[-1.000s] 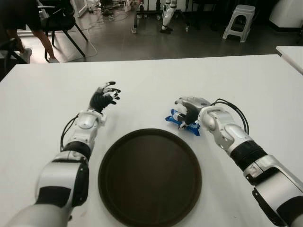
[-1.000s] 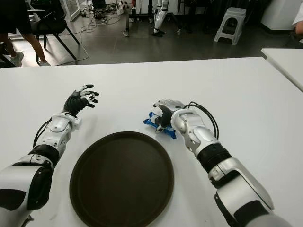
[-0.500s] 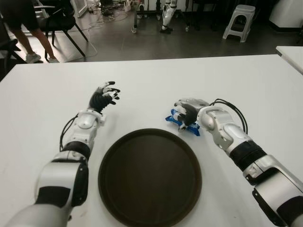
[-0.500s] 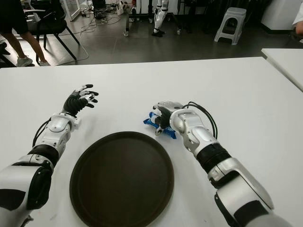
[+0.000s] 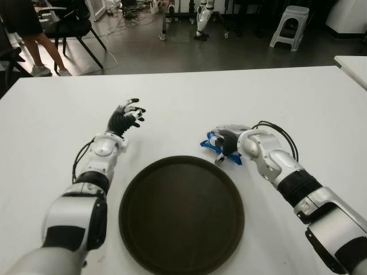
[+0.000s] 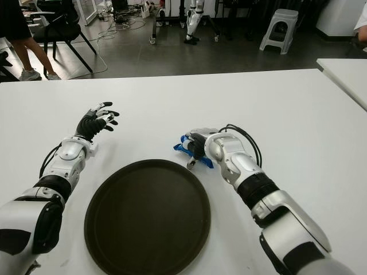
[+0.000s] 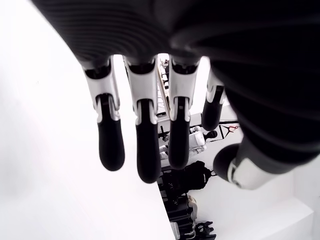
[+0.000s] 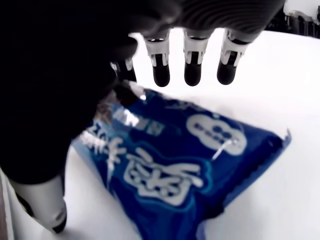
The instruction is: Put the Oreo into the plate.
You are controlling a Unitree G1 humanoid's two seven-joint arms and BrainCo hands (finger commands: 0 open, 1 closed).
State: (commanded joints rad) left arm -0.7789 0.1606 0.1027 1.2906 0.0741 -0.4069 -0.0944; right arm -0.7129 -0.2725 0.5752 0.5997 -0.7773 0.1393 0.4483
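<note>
The Oreo, a blue packet (image 5: 208,142), lies flat on the white table (image 5: 241,94) just beyond the far right rim of the round dark plate (image 5: 181,215). My right hand (image 5: 222,148) hovers right over the packet. In the right wrist view three fingertips (image 8: 192,72) hang above the packet (image 8: 170,170) and the thumb stands beside its edge; none of them clamps it. My left hand (image 5: 127,116) is held up to the left of the plate with fingers (image 7: 142,150) spread, holding nothing.
Nothing lies in the plate. A second white table (image 5: 352,63) shows at the far right edge. Beyond the table's far edge are chairs (image 5: 71,28), a grey stool (image 5: 289,26) and a person's legs (image 5: 37,48) on the floor.
My right hand has sunk lower over the packet and its thumb has come down on the plate side. The packet and the left hand have not moved.
</note>
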